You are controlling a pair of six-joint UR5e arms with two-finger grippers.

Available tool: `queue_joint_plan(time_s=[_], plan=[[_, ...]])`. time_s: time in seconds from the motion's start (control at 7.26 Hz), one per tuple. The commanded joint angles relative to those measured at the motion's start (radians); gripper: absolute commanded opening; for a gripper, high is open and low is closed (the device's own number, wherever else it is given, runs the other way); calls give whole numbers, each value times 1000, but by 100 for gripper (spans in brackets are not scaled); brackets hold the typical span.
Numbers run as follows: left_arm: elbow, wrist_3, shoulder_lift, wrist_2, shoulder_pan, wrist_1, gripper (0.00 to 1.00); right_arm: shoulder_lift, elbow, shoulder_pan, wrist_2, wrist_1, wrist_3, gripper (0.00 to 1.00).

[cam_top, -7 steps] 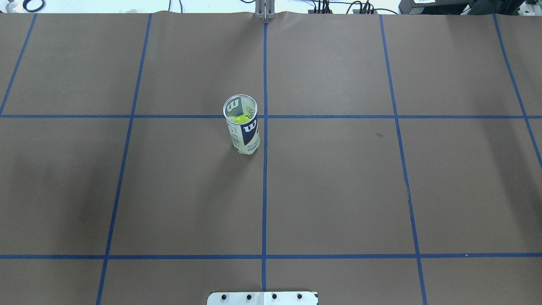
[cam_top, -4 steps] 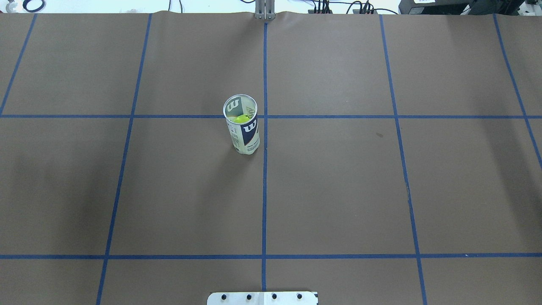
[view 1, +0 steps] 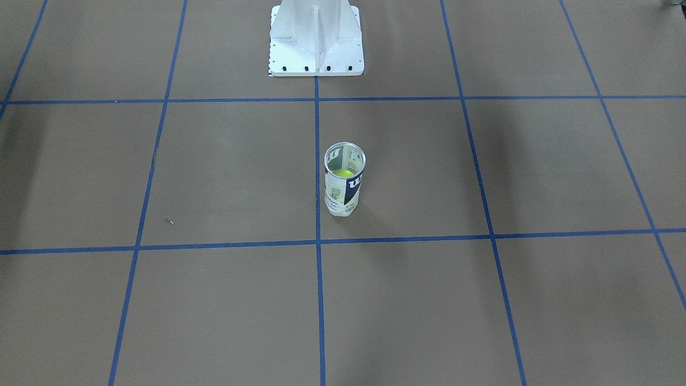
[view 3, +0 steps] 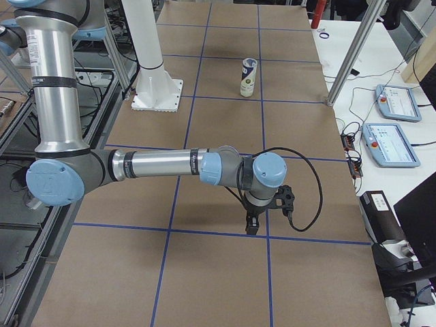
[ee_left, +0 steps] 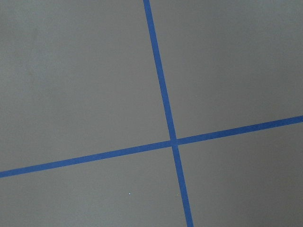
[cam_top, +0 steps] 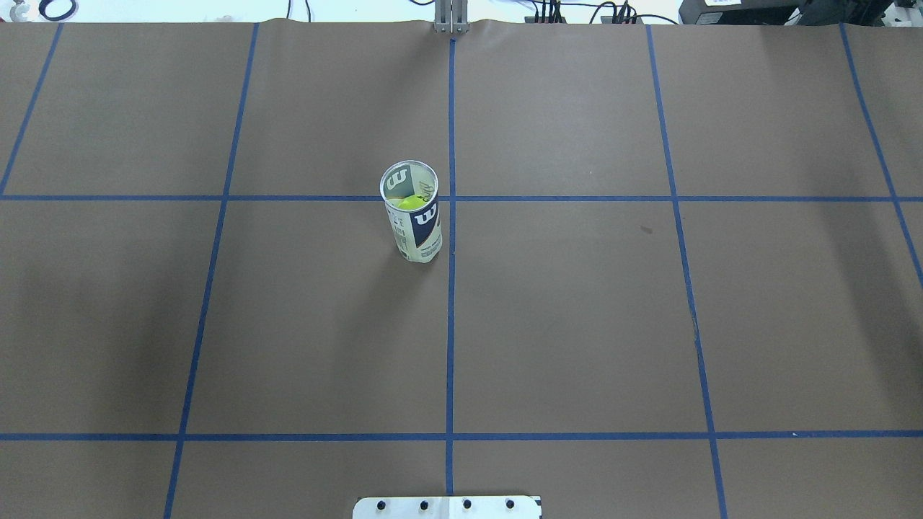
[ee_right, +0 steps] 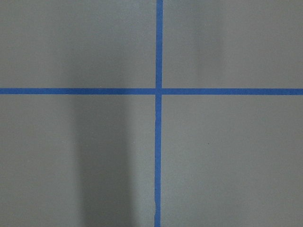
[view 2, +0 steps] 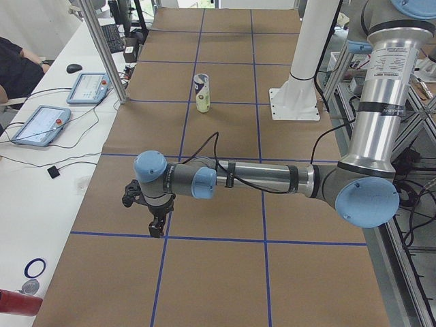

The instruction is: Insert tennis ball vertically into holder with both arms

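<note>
Where the can stands: can [cam_top: 411,213] upright on the table [cam_top: 577,324], just left of the middle tape line [cam_top: 451,324] in the overhead view, so on the robot's left half.
Long axis: vertical, open mouth up.
Ball: tennis ball [cam_top: 411,203] already inside, seen down through the mouth; the insertion looks done.
Left gripper: left gripper [view 2: 157,225] hangs pointing down over the table's left end, well apart from the can; fingers spread or pressed together, cannot tell.
Right gripper: right gripper [view 3: 253,223] hangs likewise over the right end, well apart; finger state cannot tell.
Nearer arm: the left, by a little, judged from the can's side of the middle line.
Pedestal: white pedestal [view 1: 316,43] on the robot's side of the can, apart from it.
</note>
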Motion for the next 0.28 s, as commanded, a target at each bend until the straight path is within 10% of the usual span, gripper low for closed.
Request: queue_joint_plan(time_s=[0.0, 0.14], plan=[[1, 0, 2, 0, 0, 0, 100, 0, 1, 0, 1, 0, 0, 99], [1, 0, 2, 0, 0, 0, 100, 2, 1, 0, 3, -1, 0, 99]])
